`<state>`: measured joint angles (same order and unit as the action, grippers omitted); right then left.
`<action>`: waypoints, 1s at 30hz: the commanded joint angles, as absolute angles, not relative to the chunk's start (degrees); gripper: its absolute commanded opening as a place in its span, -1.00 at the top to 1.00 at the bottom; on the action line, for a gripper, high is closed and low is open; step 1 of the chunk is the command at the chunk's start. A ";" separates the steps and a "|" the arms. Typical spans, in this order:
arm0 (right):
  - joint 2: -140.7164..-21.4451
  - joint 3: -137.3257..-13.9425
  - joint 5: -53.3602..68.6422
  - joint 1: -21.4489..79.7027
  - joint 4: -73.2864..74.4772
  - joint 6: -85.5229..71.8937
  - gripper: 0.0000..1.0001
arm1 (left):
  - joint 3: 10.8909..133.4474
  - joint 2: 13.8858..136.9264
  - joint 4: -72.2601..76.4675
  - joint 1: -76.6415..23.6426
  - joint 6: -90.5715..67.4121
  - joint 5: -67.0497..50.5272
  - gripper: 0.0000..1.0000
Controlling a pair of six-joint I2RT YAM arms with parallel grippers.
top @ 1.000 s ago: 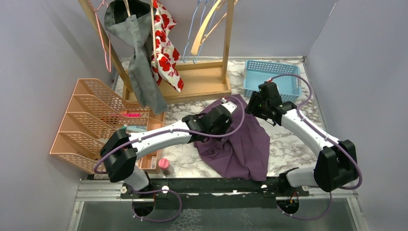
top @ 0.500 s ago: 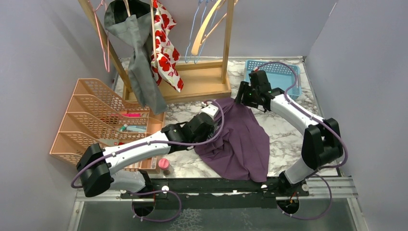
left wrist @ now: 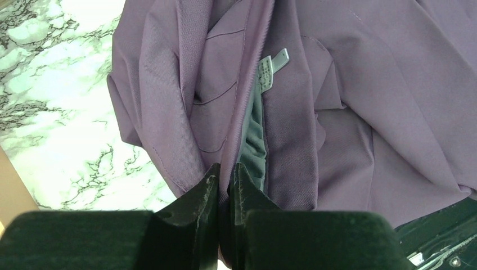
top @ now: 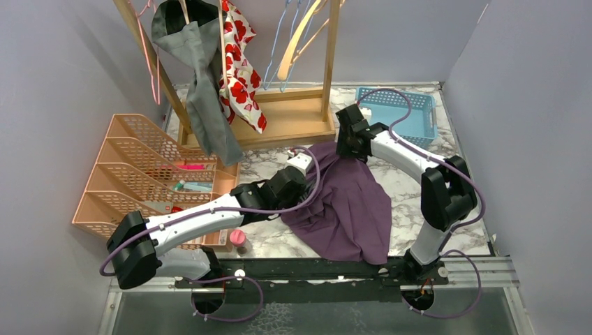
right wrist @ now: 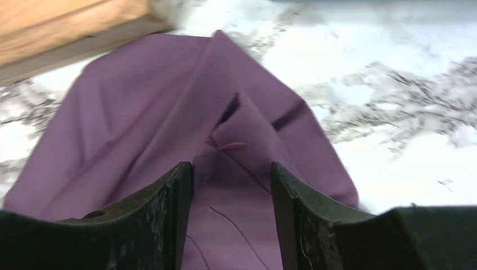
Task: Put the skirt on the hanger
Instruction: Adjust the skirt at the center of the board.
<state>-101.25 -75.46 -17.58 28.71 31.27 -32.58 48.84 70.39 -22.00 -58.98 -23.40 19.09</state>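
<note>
The purple fabric skirt (top: pixel 352 206) lies crumpled mid-frame on the white marble tabletop (top: pixel 262 159), well apart from the pale wooden hanger (top: pixel 293 49) at the top. My left gripper (left wrist: pixel 225 175) is pinched tight on its waistband edge below the grey label (left wrist: pixel 270 70), I judge so that I can lift it. My right gripper (right wrist: pixel 230 180) stands wide apart, straddling a raised fold at the skirt's upper corner and gripping nothing.

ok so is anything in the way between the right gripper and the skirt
Nothing visible is. The right gripper hangs open right over the far corner of the skirt, with a raised fold of the purple cloth showing between its fingers. The left gripper is shut on a fold at the skirt's edge.
</note>
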 commanded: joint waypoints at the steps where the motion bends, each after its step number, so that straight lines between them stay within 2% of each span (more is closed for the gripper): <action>1: -99.20 -73.44 -30.62 28.80 36.74 -34.81 -0.05 | 47.99 68.50 -20.42 -58.63 -24.16 18.94 0.86; 6: -97.32 -70.52 -28.86 28.82 35.02 -34.20 0.17 | 47.73 67.66 -20.00 -58.28 -24.16 19.16 0.89; 11: -98.67 -71.38 -22.23 28.82 34.24 -33.84 0.20 | 47.53 67.18 -19.89 -57.94 -24.08 18.90 0.89; 15: -99.28 -71.84 -22.15 28.81 34.74 -34.50 0.24 | 47.35 66.78 -19.95 -57.75 -24.35 18.95 0.92; 19: -98.51 -70.77 -24.70 28.82 35.51 -35.95 0.92 | 47.78 66.09 -19.87 -57.41 -24.61 19.85 1.00; 20: -97.74 -70.60 -25.58 28.82 35.68 -36.33 0.97 | 48.16 65.76 -19.95 -57.32 -24.54 20.20 1.00; 25: -87.63 -70.93 -30.07 28.81 34.18 -35.28 0.99 | 53.31 63.97 -21.14 -56.46 -22.52 22.75 1.00; 30: -75.87 -74.50 -27.62 28.83 31.44 -29.29 0.99 | 63.78 62.40 -23.03 -55.85 -20.25 27.32 1.00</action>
<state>-85.12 -70.72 -25.39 28.82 34.41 -33.76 54.30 65.80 -23.18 -56.42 -22.70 21.37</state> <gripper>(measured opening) 0.014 0.113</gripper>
